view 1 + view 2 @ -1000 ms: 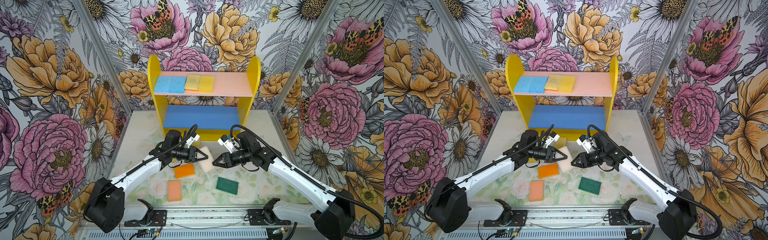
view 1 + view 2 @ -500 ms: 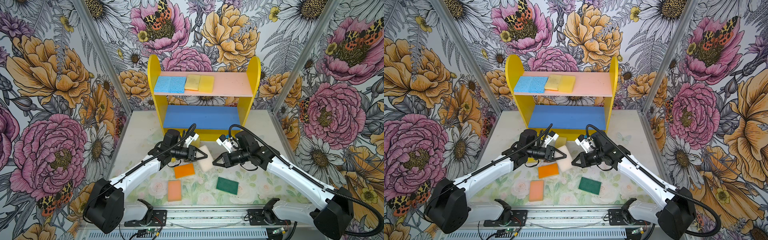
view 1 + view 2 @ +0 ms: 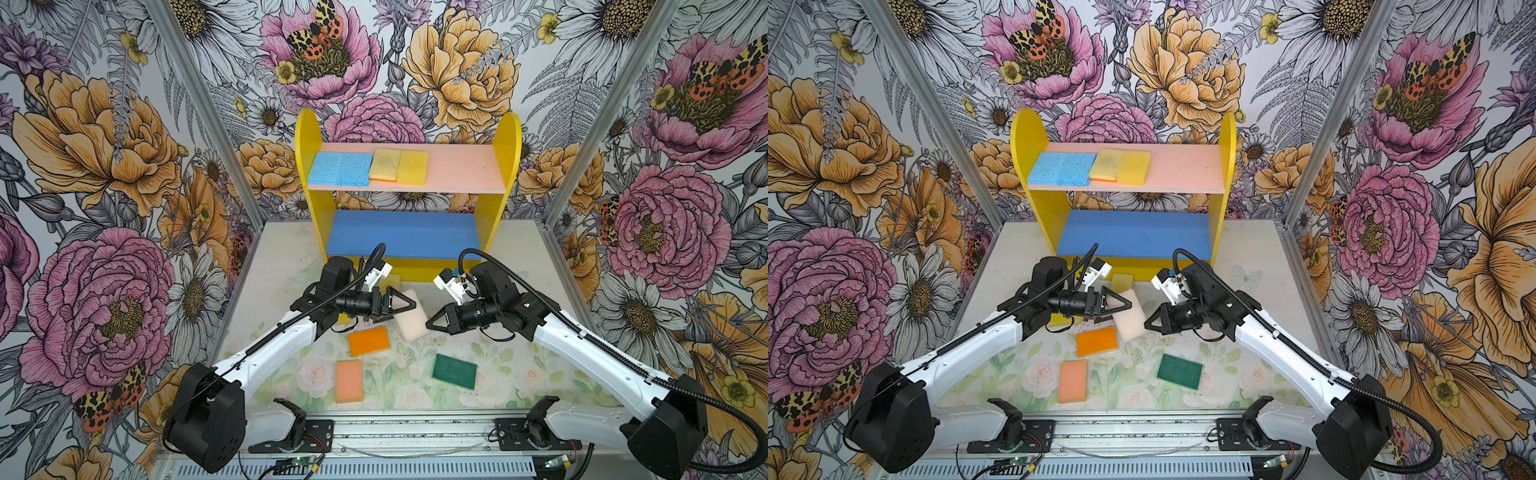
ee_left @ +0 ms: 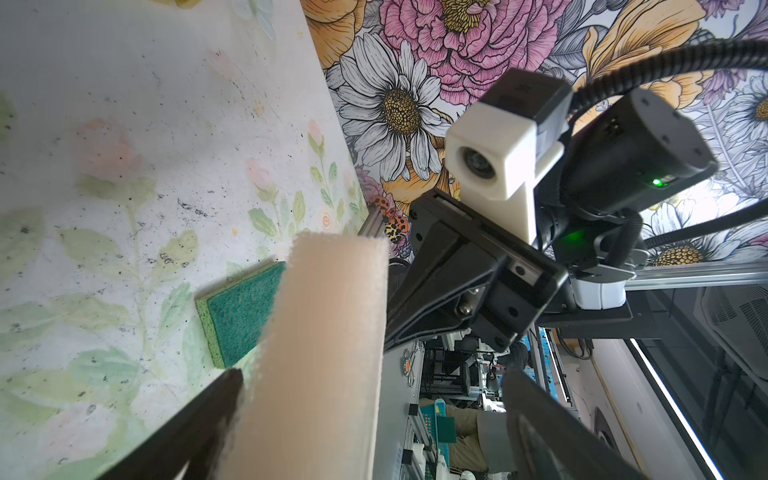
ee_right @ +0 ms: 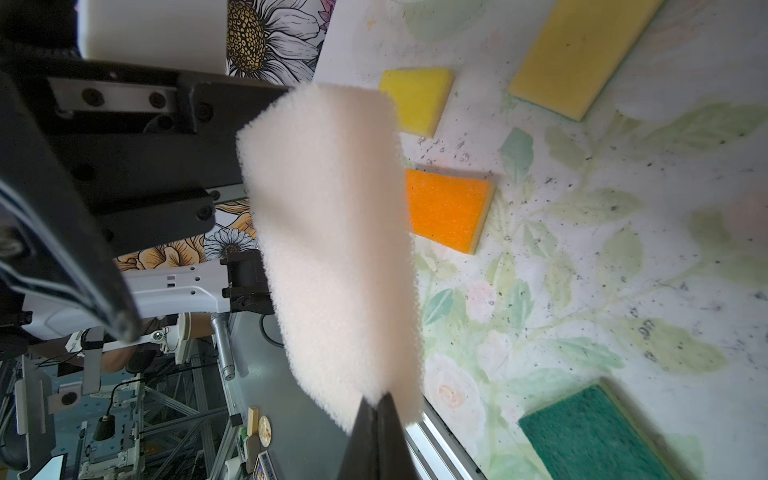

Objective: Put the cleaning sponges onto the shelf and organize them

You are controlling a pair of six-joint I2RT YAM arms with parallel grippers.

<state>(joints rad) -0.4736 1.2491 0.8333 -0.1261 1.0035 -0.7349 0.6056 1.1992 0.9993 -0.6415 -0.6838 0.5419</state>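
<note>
A cream sponge (image 3: 409, 316) (image 5: 332, 249) hangs above the table between both arms. My right gripper (image 3: 427, 326) (image 5: 380, 399) is shut on one edge of it. My left gripper (image 3: 401, 309) (image 4: 372, 374) stands wide open around its other end (image 4: 328, 353). The shelf (image 3: 307, 137) (image 3: 1025, 137) stands at the back, with two light blue sponges (image 3: 340, 168) and two yellow ones (image 3: 399, 165) on its pink upper board. Orange (image 3: 368, 340), peach (image 3: 349, 381) and dark green (image 3: 454, 371) sponges lie flat on the table.
A small yellow sponge (image 3: 390, 279) lies at the shelf's foot. Another yellow one (image 5: 417, 99) lies under my left arm. Flowered walls close in the table (image 3: 519, 353) on three sides. A metal rail (image 3: 415, 432) runs along the front edge.
The left gripper has opened and let go of the cream sponge. The right gripper has moved in a little and shut on the sponge's edge.
</note>
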